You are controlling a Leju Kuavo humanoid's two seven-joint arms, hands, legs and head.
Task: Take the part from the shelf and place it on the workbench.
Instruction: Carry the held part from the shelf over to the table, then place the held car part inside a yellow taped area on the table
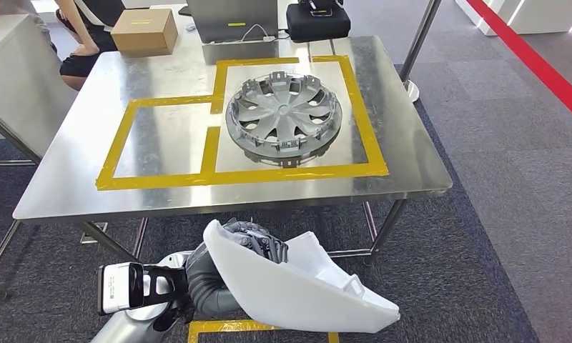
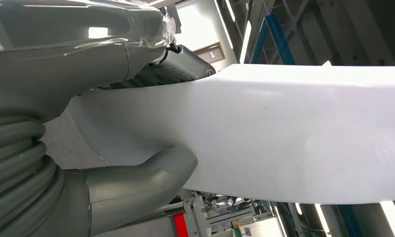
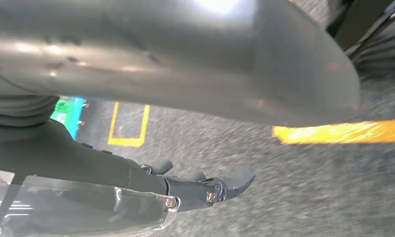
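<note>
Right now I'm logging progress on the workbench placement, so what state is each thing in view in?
White part: held off the table, below its near edge.
Left robot hand: grips the white part.
Right robot hand: holds nothing, hangs over carpet.
Wheel cover: lying flat inside the larger taped square.
Smaller taped square: nothing in it.
Cardboard box: closed, at the table's far corner.

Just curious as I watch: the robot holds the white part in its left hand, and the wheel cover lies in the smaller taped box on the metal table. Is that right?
Not quite. The wheel cover lies in the larger taped box, as the head view shows; the smaller box beside it is bare. The left hand does hold the white part, below the near edge of the metal table.
</note>
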